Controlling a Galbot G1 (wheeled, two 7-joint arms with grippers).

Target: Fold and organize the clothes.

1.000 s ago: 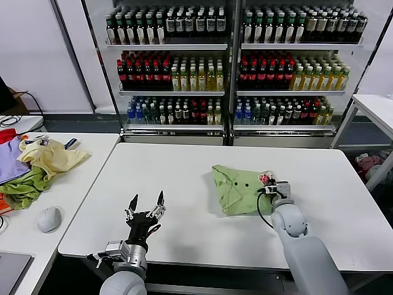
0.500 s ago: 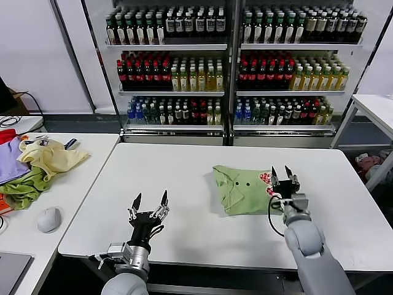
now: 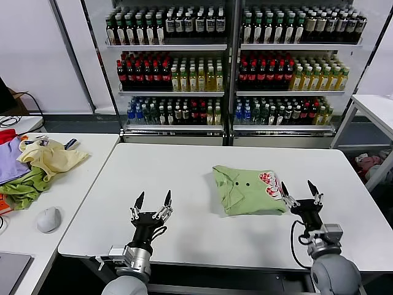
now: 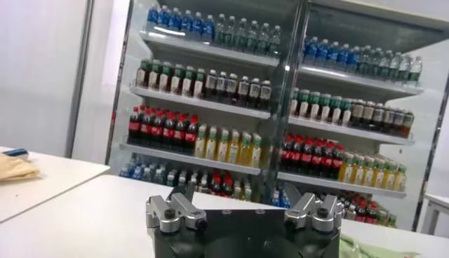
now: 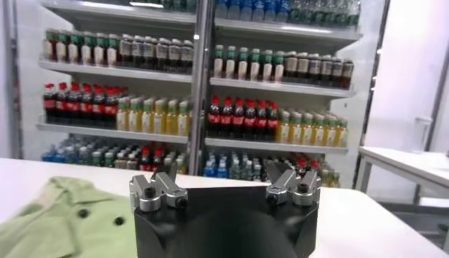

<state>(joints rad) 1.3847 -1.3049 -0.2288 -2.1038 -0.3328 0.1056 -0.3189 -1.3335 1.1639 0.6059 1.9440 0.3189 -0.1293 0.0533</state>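
Right gripper (image 3: 301, 191) has its jaws wide apart, holding nothing, pointing up over the near right part of the white tabletop (image 3: 184, 172), just beside the near-right corner of the shirt but not touching it. Left gripper (image 3: 153, 203) also stands w/ jaws apart and empty, near the front edge on the left, well apart from the cloth.

The light sage-green short-sleeved polo shirt of thin soft fabric (image 3: 245, 190) lies flat in the middle-right of the tabletop, already in a compact, roughly square packet. Collar and two small dark buttons show on its left half, the red-and-white print sits at its right edge.

To my eye the folding is nearly finished, and both arms look clear of the work. If one more fold or a tidy-up is wanted, approach low from the free edge, close only on the top layers, and lift slowly, bc such thin fabric drags the layers under it and opens the packet again.

Further out: a second table at left w/ a pile of yellow and green clothes (image 3: 37, 166) and a grey mouse (image 3: 49, 219); behind, tall shelves full of drink bottles (image 3: 233, 67).
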